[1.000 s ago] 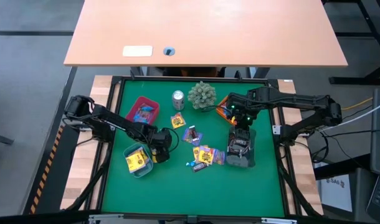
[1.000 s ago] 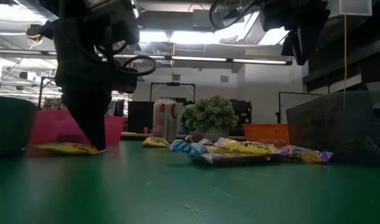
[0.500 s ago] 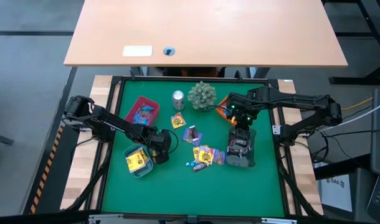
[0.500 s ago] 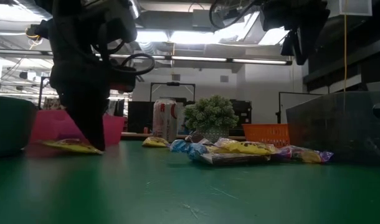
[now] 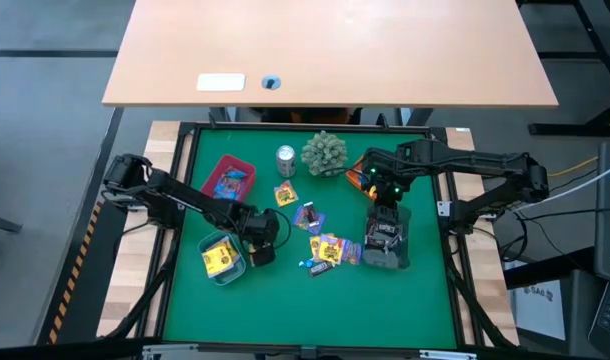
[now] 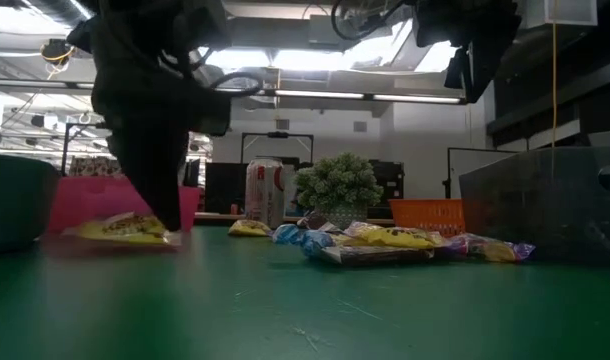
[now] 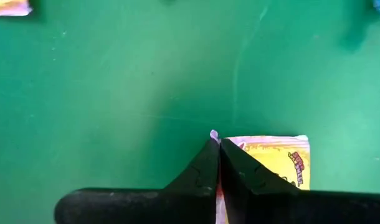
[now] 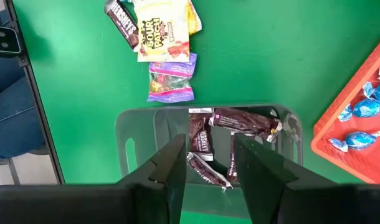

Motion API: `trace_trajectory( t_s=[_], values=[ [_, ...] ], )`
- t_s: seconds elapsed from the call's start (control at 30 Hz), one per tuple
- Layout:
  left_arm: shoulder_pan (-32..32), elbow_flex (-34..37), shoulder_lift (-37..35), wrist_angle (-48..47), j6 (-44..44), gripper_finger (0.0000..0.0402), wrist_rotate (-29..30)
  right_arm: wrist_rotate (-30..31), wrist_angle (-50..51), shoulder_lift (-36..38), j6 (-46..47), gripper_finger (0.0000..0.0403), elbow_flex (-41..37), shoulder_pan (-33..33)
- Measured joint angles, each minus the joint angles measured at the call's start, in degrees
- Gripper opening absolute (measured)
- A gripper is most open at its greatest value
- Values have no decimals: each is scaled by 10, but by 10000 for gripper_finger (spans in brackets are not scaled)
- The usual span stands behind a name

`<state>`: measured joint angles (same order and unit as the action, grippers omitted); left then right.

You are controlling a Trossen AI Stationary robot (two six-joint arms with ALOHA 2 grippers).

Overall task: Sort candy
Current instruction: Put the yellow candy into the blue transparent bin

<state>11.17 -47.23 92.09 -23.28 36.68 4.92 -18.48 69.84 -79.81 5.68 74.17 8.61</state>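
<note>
High view: left pincer (image 5: 253, 252) just right of teal tray (image 5: 223, 272) | Left wrist view: fingers pressed together, pinching yellow packet (image 7: 274, 163) edge just off tabletop (image 7: 115, 81) | Right wrist view: right pincer (image 8: 209, 163) half-spread over grey bin (image 8: 131, 134), holding nothing

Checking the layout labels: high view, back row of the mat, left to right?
pink tray → silver can → green plant ball → orange tray

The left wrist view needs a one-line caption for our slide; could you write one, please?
Left gripper shut on the edge of a yellow candy packet with red print, over the green table mat.
</note>
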Motion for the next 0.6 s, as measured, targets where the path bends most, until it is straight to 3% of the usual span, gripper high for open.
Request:
trace_trajectory(
  t_s=[0.33,0.6],
  values=[
    [0,-55,-1,-29,-43,0,-85,0,0,0,0,131,0,0],
    [2,-155,-2,-207,-94,0,-111,0,0,0,0,131,0,0]
  ],
)
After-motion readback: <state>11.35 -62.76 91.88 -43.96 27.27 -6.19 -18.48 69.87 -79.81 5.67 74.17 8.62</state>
